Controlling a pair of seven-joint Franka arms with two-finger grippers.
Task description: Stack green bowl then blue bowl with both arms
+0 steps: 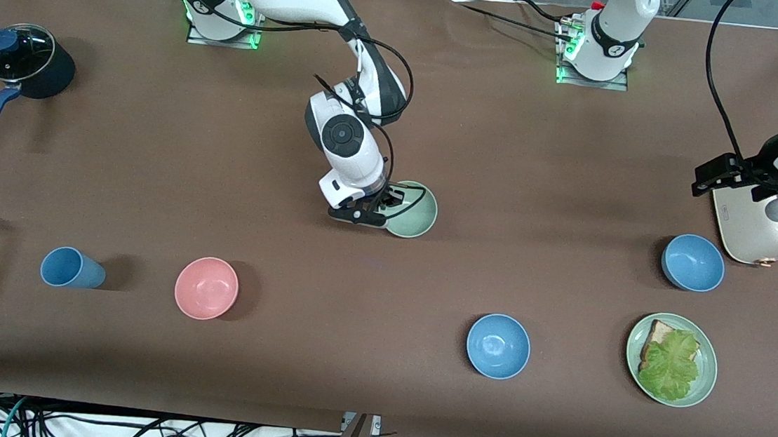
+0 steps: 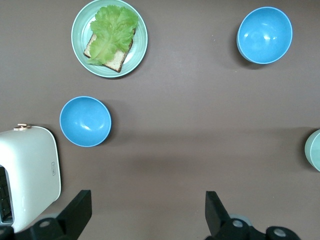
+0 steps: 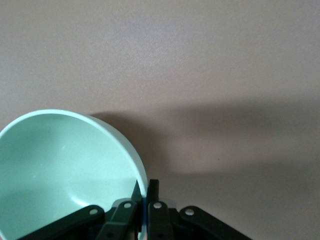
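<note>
Right gripper (image 1: pixel 384 209): clamped on the rim of the small pale mint-green matte bowl (image 1: pixel 414 210).
Left gripper (image 2: pixel 145 212): fingers spread wide, waiting above the white toaster (image 1: pixel 758 223).

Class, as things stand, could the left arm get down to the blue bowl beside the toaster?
Probably yes. The left gripper hangs open above the table near the toaster, and nothing covers that blue bowl. The right gripper is busy pinching the green bowl's rim.
</note>
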